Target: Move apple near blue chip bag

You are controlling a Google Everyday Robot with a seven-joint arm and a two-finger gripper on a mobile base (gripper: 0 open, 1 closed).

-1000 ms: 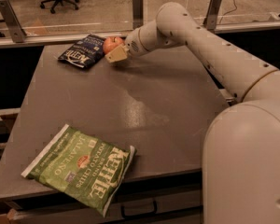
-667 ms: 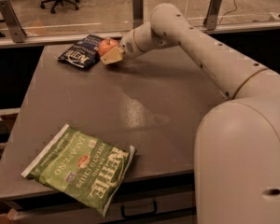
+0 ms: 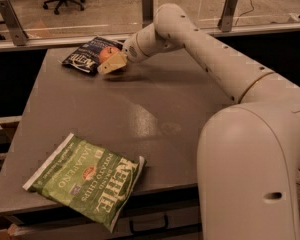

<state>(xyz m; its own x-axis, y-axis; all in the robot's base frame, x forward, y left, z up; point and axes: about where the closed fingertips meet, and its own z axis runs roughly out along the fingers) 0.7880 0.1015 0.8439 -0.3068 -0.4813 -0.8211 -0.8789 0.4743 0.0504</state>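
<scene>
The red-orange apple (image 3: 107,53) sits by my open gripper (image 3: 110,61) at the far left part of the grey table (image 3: 155,114), touching or just over the right edge of the dark navy-blue chip bag (image 3: 87,55). The blue bag lies flat near the table's back edge with white Kettle lettering. My white arm reaches in from the right across the table's back. The gripper's tan fingers (image 3: 112,64) are open beside the apple, below and to the right.
A larger green jalapeno chip bag (image 3: 86,178) lies at the front left, overhanging the table's front edge. A glass barrier with metal posts (image 3: 147,6) runs behind the table. My white robot body (image 3: 255,169) fills the front right.
My gripper has carried the apple a little to the left, from beside the blue bag to right against its edge. Both bags have stayed put.
</scene>
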